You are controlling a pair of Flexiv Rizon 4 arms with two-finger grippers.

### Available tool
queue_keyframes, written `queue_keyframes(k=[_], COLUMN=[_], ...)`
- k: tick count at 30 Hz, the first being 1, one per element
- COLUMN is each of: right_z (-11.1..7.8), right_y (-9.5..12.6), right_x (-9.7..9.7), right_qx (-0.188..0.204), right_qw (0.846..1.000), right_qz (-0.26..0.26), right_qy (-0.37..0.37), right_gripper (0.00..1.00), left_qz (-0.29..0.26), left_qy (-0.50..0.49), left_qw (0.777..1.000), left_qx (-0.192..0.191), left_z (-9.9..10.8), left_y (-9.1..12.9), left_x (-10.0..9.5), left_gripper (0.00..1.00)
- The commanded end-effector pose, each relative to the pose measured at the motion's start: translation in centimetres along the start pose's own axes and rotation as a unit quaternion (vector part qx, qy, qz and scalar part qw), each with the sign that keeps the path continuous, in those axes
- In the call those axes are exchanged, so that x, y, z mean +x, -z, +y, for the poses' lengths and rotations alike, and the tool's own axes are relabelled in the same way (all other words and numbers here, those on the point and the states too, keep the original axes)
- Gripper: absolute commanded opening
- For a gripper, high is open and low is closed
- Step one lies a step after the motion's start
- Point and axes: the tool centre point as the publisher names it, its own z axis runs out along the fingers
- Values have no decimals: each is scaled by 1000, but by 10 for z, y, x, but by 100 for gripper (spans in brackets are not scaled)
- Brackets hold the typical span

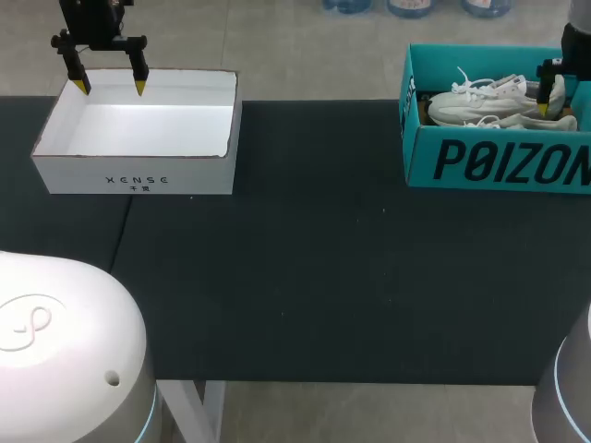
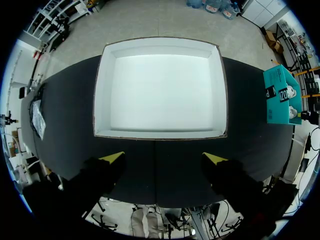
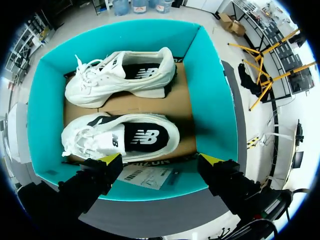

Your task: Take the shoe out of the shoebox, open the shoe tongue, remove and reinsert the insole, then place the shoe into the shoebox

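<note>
Where the dark desk runs toward its far side, a white box sits at left beneath the left claw, spread wide; at far right, the teal shoebox holds two white shoes side by side, the right claw hovering spread above them.

A teal shoebox holds two white shoes side by side on its brown cardboard floor. The gripper hangs over the near wall, fingers spread wide. The nearer shoe lies just ahead of it, the farther shoe beyond.
</note>
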Motion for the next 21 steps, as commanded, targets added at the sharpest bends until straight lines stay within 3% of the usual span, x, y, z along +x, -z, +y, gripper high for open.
queue_keyframes(k=[1,14,21], right_z=[16,8,9], right_y=[-21,-56,-73], right_x=[1,-20,-16], right_qx=[14,12,5], right_qw=[1000,1000,1000], right_qz=[-3,13,0], right_qy=[-1,13,27], right_gripper=[100,100,100], left_qz=[0,0,0], left_qy=[0,0,0], left_qw=[1000,1000,1000], left_qx=[0,0,0], left_z=[0,0,0], left_y=[0,0,0], left_x=[0,0,0], left_gripper=[100,100,100])
